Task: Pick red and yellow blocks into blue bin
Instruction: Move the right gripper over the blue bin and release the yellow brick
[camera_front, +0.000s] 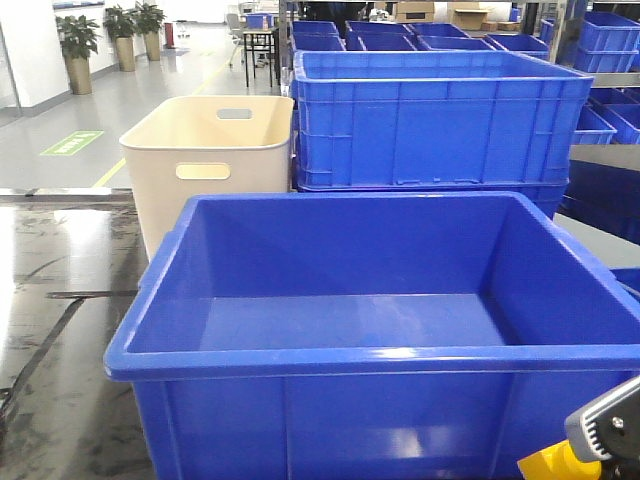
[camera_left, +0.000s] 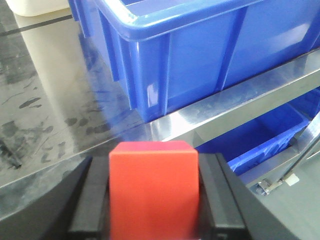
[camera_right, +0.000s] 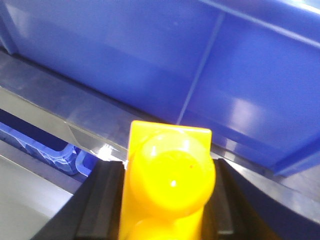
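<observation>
Held: left jaws pinch red cube, right jaws pinch yellow brick. Raise above blue bin rim ahead, then release.

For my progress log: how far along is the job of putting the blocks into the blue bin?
Picking looks done: the left pincer grips the red block and the right pincer grips the yellow brick. The blue bin holds no block; both drops remain.
</observation>
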